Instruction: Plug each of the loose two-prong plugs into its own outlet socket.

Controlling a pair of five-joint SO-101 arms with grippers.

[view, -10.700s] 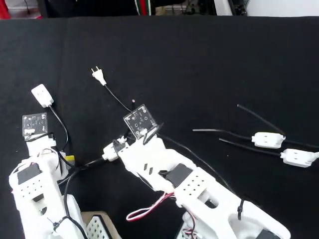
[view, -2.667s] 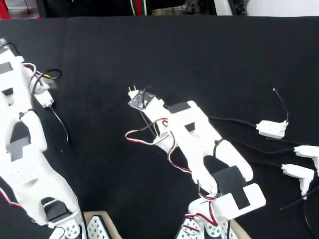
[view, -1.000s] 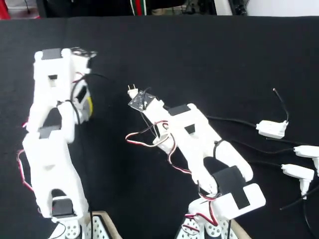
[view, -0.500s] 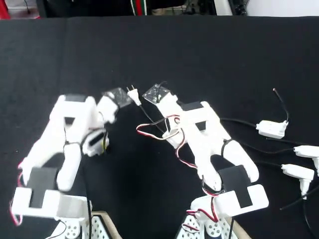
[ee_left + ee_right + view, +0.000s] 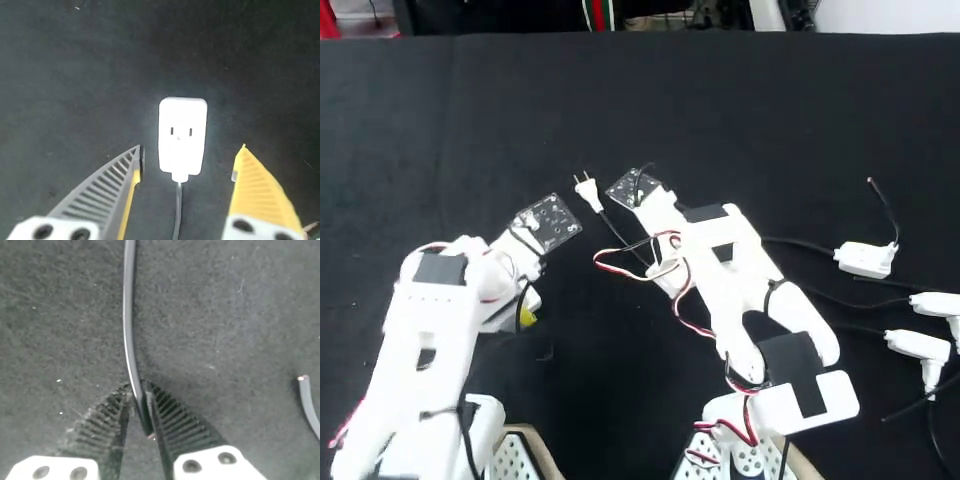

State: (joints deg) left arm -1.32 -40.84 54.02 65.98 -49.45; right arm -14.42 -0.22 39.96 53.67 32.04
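Your left fingers (image 5: 252, 180) stand wide open either side of a white socket (image 5: 182, 135) lying flat on the table (image 5: 740, 110), left of its middle. Your right fingers (image 5: 170, 412) are pinched on the black cord (image 5: 128, 315) behind the two-prong plug (image 5: 587, 190), near the table's middle.

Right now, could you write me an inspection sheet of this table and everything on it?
Surface: black cloth table, flat.
Job's things: white plug lies loose mid-table; white socket lies between the left tool's fingers, apart from both; white connectors at the right, kind unclear.
Clutter: nothing seen.
Grippers: left tool open; right tool shut on a black cable.
Cables: the plug's lead runs under an arm; black leads trail from the connectors.
Surroundings: unclear items beyond the far edge.
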